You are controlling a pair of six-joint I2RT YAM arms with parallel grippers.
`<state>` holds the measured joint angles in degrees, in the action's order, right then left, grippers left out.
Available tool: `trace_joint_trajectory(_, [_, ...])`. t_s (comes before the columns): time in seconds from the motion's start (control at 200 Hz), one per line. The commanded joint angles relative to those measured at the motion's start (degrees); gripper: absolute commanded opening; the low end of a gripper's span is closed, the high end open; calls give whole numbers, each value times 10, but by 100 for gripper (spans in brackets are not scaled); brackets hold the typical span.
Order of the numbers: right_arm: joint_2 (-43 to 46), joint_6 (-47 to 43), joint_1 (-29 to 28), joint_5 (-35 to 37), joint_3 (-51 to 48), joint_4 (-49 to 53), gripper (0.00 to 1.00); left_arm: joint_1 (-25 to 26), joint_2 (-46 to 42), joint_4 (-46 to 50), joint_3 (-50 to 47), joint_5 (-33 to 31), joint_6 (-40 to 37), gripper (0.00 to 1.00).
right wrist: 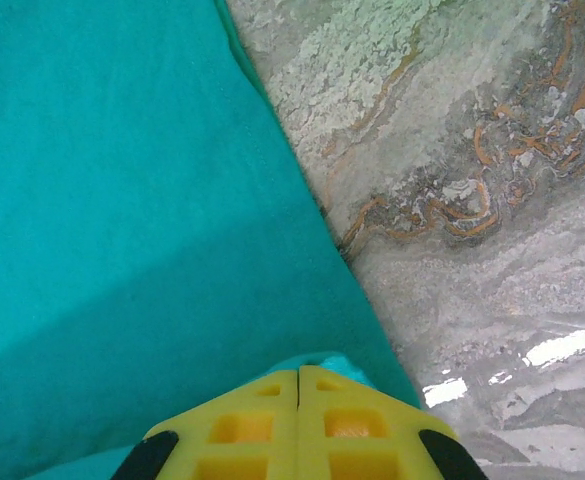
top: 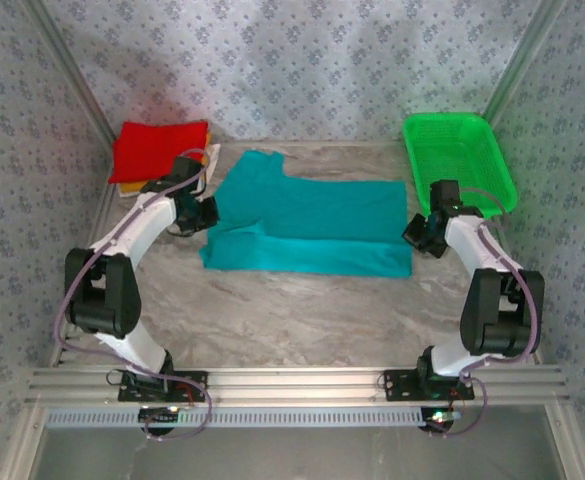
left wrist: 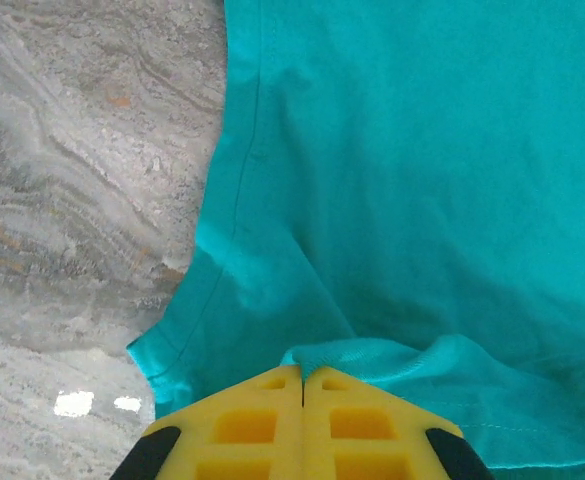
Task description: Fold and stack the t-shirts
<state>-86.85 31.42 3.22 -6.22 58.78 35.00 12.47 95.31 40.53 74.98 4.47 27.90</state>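
Left end effector [left wrist: 302, 372] and right end effector [right wrist: 299, 378] clamp the teal shirt [top: 307, 225]. Green basket [top: 457, 150] far right; red shirt [top: 157, 148] far left.

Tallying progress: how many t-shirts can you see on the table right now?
4. The teal t-shirt lies in the middle, pinched by the left tool and right tool. The red t-shirt lies far left, atop an orange-yellow t-shirt and a white t-shirt; others may be hidden.

the left arm [top: 137, 235] at 9 o'clock and the right arm [top: 479, 250] at 3 o'clock have white links, black joint housings and looping lilac cables [top: 77, 280]. their jaws are yellow, moulded with square recesses, black at the outer corners.
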Motion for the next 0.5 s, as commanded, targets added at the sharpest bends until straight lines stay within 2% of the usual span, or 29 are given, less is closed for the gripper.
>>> trace_joint_trajectory(0.0, [-14, -7, 0, 17, 22, -3, 0, -3, 15, 14, 39, -4, -21, 0])
trace_joint_trajectory(0.21, [-39, -4, 0, 17, 47, -26, 0, -3, 72, 41, 125, -17, -48, 0])
trace_joint_trajectory(0.235, [-43, -4, 0, 17, 53, -24, 5, -3, 79, 43, 135, -21, -51, 0])
trace_joint_trajectory(0.255, [-47, -4, 0, 17, 60, -21, 12, -4, 86, 45, 144, -24, -53, 8])
trace_joint_trajectory(0.305, [-57, -2, 1, 15, 79, -9, 28, -4, 104, 52, 171, -31, -59, 37])
trace_joint_trajectory(0.345, [-62, 5, 2, 14, 91, 15, 34, -4, 118, 63, 198, -34, -65, 50])
trace_joint_trajectory(0.395, [-59, 5, 4, 12, 118, 23, 40, -4, 123, 68, 221, -34, -67, 56])
trace_joint_trajectory(0.495, [-30, 4, 2, 20, 127, 19, 47, -3, 86, 46, 212, -41, -59, 56])
